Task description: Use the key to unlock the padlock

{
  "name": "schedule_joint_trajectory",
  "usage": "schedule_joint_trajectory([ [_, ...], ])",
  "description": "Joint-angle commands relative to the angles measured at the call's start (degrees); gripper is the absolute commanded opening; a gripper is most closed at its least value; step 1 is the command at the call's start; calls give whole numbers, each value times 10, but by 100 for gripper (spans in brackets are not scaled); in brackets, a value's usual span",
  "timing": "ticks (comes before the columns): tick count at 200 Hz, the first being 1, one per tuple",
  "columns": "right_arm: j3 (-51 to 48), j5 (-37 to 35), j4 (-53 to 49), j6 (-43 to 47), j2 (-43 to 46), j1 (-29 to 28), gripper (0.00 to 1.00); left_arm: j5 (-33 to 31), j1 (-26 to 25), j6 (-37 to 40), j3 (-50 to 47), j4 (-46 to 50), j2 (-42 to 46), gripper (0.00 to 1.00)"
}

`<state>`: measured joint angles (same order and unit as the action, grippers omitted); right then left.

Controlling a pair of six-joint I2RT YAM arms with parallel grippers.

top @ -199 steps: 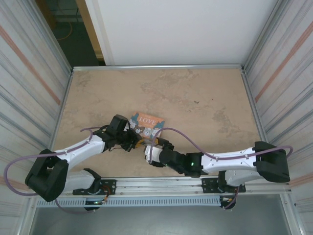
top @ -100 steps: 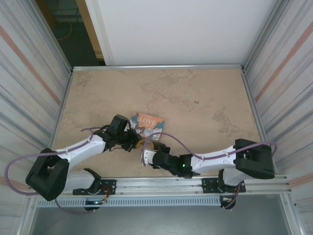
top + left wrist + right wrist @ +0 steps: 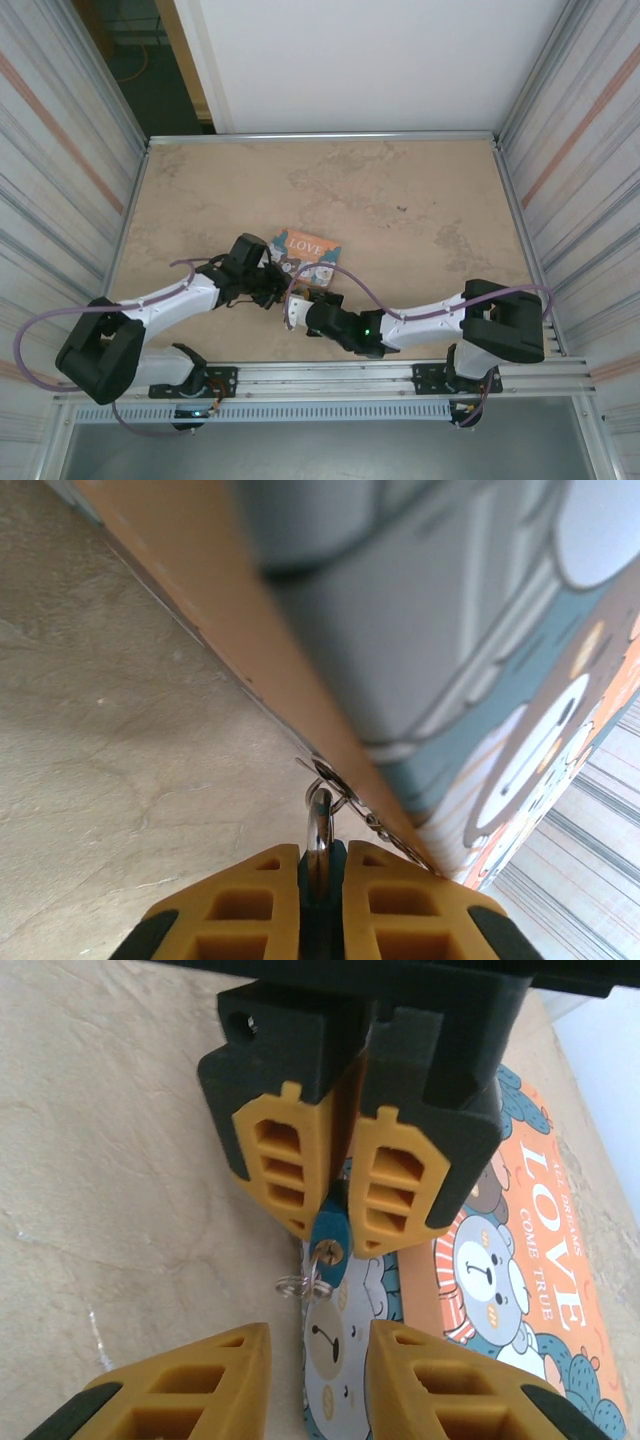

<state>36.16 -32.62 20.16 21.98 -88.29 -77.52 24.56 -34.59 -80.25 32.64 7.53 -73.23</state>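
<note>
Right wrist cam: left gripper (image 3: 335, 1222) pinches the blue padlock (image 3: 328, 1234) at the orange LOVE box's (image 3: 520, 1280) near left corner, key (image 3: 322, 1262) seemingly sitting in its keyhole. Right gripper (image 3: 318, 1375) just slid in closer, jaws narrowing but still apart, so grabbing and turning that key looks next.

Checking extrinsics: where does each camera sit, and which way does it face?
Top external: above and behind the bases, looking down on the table; both arms show, left gripper beside right gripper.
Left wrist: low beside the orange box, looking along its side; own fingers clamp the padlock.
Right wrist: faces the left gripper holding the padlock; own fingers at the bottom.
Shared: both wrist views show padlock and box.
</note>
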Motion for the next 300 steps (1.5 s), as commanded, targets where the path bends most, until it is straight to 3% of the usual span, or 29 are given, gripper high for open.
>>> schedule_joint_trajectory([
  [1,22,8,18,11,-15,4,29,16,-7,-14,15,2,-6,0],
  [165,34,-8,38,-33,-53,16,8,22,-19,-23,18,-15,-11,0],
  [221,34,-6,39,-92,-46,23,0,22,-23,-26,19,-20,-10,0],
  [300,26,1,58,-225,-27,32,0,19,-28,-30,14,-25,-10,0],
])
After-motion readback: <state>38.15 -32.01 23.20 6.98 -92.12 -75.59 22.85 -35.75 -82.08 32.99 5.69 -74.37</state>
